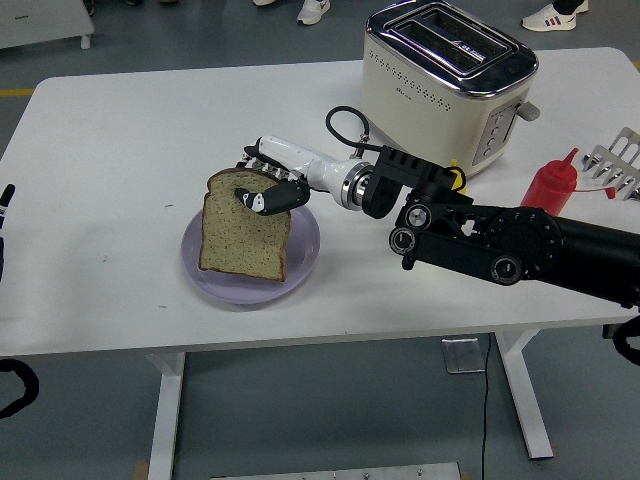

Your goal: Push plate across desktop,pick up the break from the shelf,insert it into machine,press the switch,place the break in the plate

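A slice of brown bread point(244, 232) hangs tilted over the lilac plate point(304, 262) at the table's middle left, its lower edge close to or touching the plate. My right hand point(262, 188) grips the slice at its top edge, thumb on the front face. The right arm point(480, 240) stretches in from the right edge. The cream toaster point(447, 82) stands at the back, both slots empty. Only a sliver of the left arm point(5, 200) shows at the left edge.
A red squeeze bottle point(552, 181) stands at the right, with a metal rack point(618, 161) at the far right edge. A yellow object point(456, 176) peeks out behind the forearm. Shoes of people show beyond the table's far edge.
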